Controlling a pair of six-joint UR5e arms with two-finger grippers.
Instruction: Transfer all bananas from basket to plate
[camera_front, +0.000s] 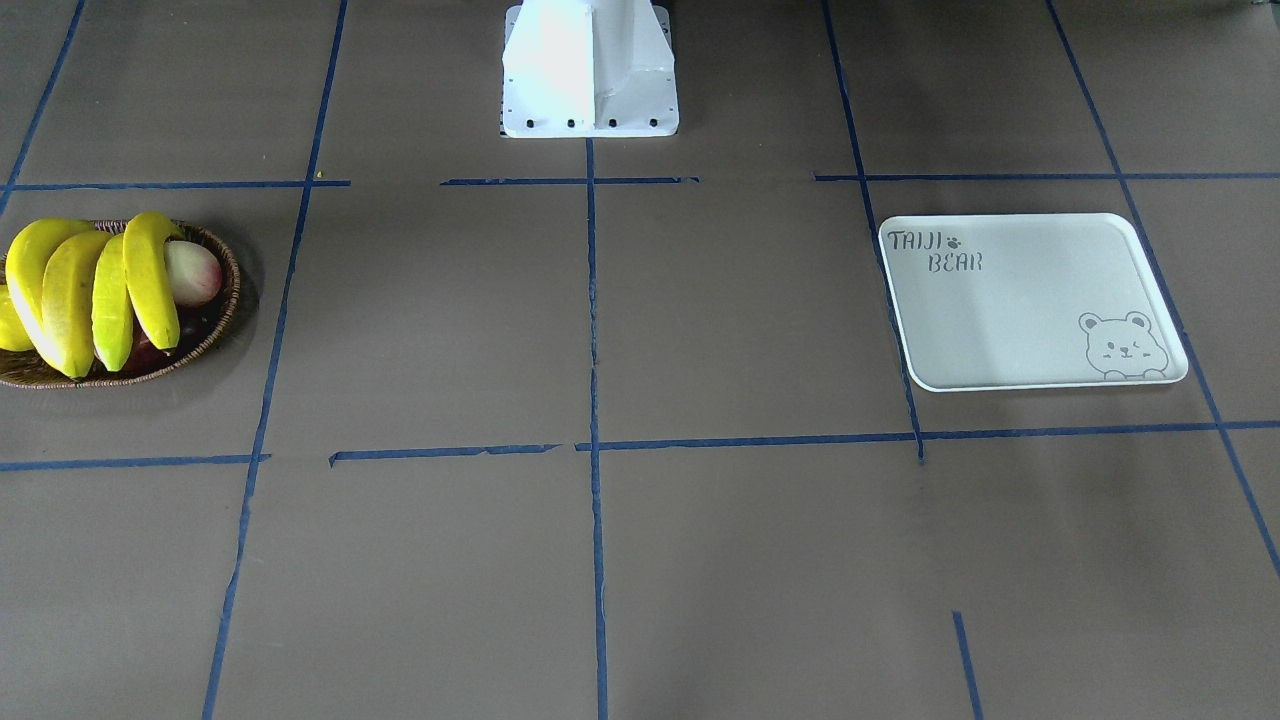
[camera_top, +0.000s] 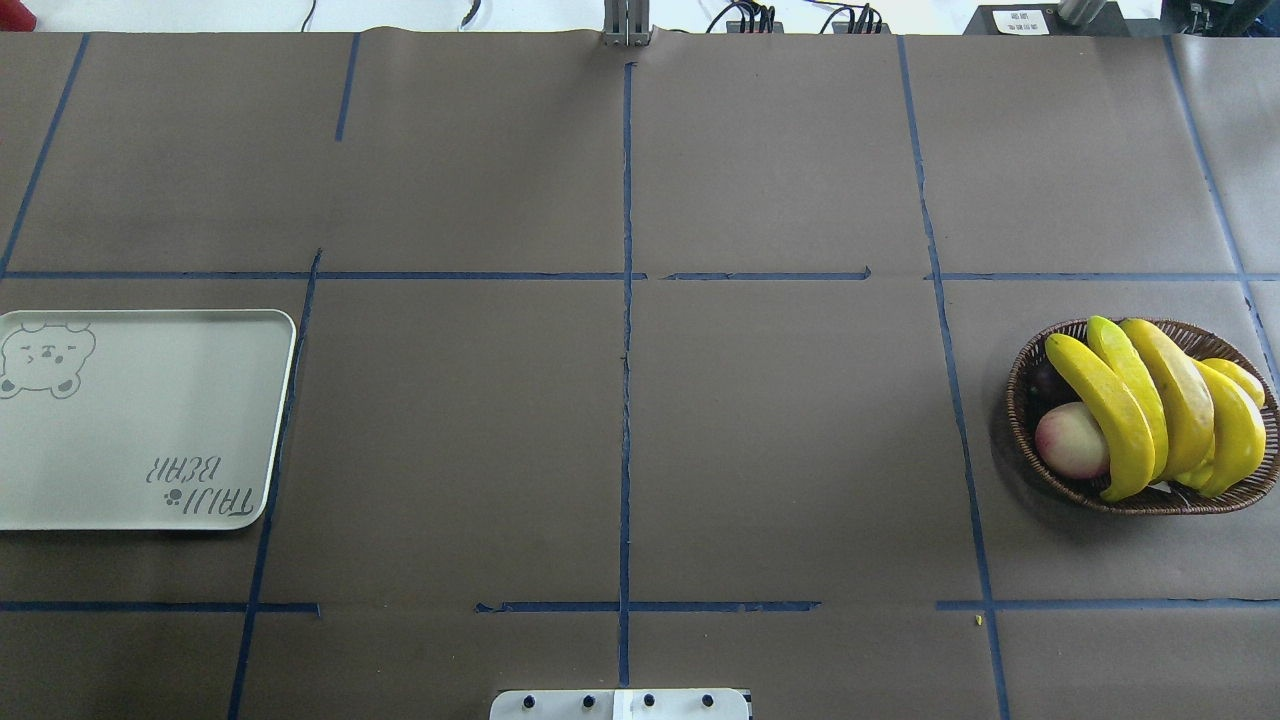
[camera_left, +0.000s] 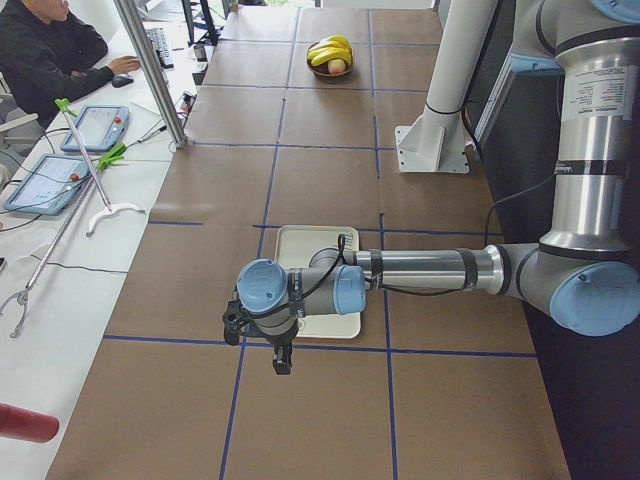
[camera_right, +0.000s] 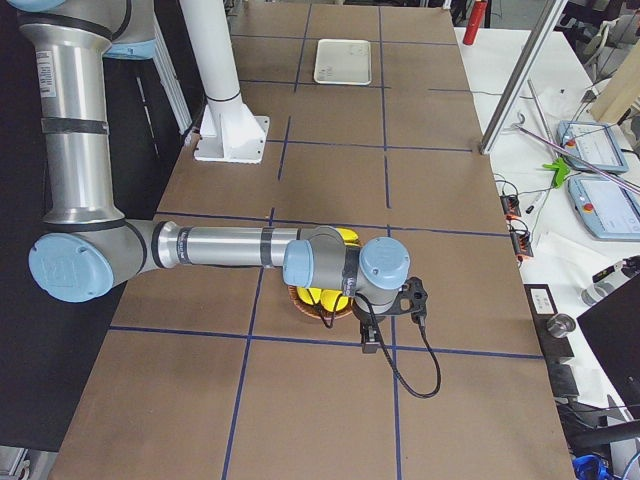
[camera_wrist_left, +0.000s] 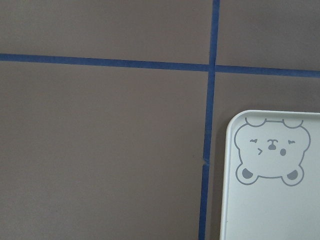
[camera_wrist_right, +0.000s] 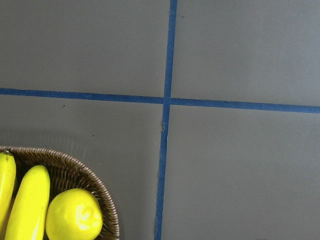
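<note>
Four bananas (camera_top: 1150, 410) lie side by side across the brown wicker basket (camera_top: 1020, 400) at the table's right end; they also show in the front view (camera_front: 100, 290). The white plate (camera_top: 130, 430) with bear drawing is empty at the left end. My left gripper (camera_left: 283, 358) hangs above the plate's (camera_left: 300, 250) outer end. My right gripper (camera_right: 368, 340) hangs above the basket's (camera_right: 320, 300) outer side. I cannot tell whether either is open or shut. The right wrist view shows the basket rim (camera_wrist_right: 75, 170) and two bananas (camera_wrist_right: 27, 205); no fingers show.
A pink-white apple (camera_top: 1070, 440) and a dark fruit (camera_top: 1050, 380) lie in the basket beside the bananas. A plump yellow fruit (camera_wrist_right: 75, 217) lies at its outer end. The robot base (camera_front: 590, 70) stands mid-table. Operators' tablets and tools (camera_left: 90, 130) lie on a side bench.
</note>
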